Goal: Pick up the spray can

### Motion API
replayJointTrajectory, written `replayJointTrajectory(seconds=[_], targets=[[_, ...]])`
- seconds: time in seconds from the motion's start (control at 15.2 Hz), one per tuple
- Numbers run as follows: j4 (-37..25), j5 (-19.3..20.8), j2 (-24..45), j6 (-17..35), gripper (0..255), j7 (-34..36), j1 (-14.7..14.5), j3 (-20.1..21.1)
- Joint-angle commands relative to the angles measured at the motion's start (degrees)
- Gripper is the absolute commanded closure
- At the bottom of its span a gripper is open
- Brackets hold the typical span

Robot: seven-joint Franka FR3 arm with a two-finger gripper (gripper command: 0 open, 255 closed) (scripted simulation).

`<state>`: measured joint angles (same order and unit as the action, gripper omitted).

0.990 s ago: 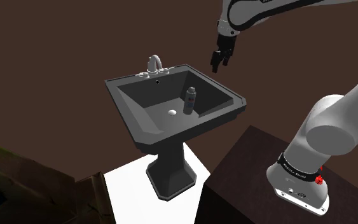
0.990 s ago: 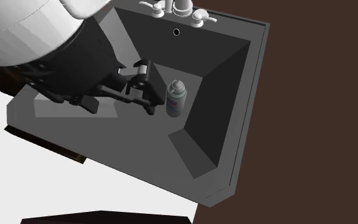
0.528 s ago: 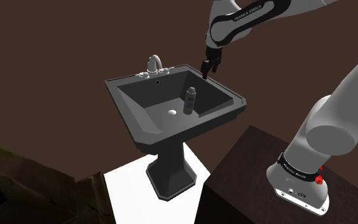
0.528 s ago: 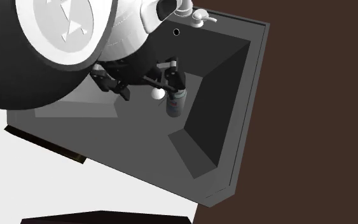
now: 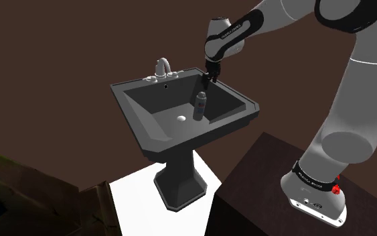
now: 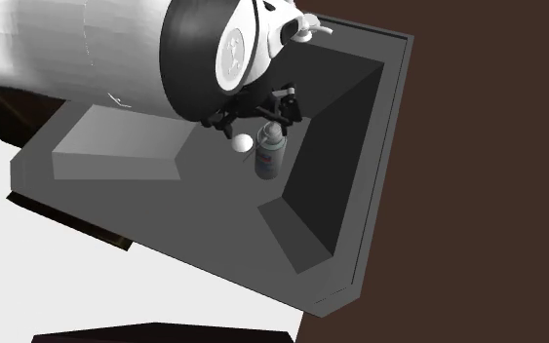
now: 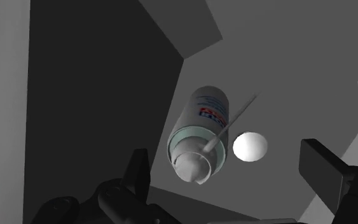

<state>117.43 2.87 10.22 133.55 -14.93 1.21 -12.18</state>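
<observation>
My hand [image 5: 207,80] hangs open over the back of the sink [image 5: 138,110], in the upper middle of the shoulder view. In the wrist view my two fingers [image 7: 138,172] stand wide apart and touch nothing.

Past them I look down on the cap of the spray can [image 7: 201,121]. It stands upright on the basin floor, at the middle of the shoulder view, just beside the white drain [image 7: 250,146] and near the sloped wall on that view's right. A thin straw runs from its nozzle out past the drain.

The can lies nearer one finger than the other, so I judge I should centre over it first. Then I would come straight down until my pads pass the cap and straw and face the round body. The sloped wall leaves little room for my outer finger there. I would close gently and evenly, because a tall narrow can looks apt to tip if one finger arrives first.
</observation>
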Motion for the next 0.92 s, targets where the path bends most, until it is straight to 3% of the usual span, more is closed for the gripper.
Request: replayJointTrajectory(seconds=[0.0, 0.33, 0.86], targets=[[-3.21, -1.17, 4.40, 1.10, 0, -1.18, 0.38, 0.29], [-13.11, -3.70, 15.79, 2.41, 0, -4.13, 2.15, 1.43], [-12.88, -4.38, 20.00, 6.81, 0, -4.37, 2.63, 1.97]])
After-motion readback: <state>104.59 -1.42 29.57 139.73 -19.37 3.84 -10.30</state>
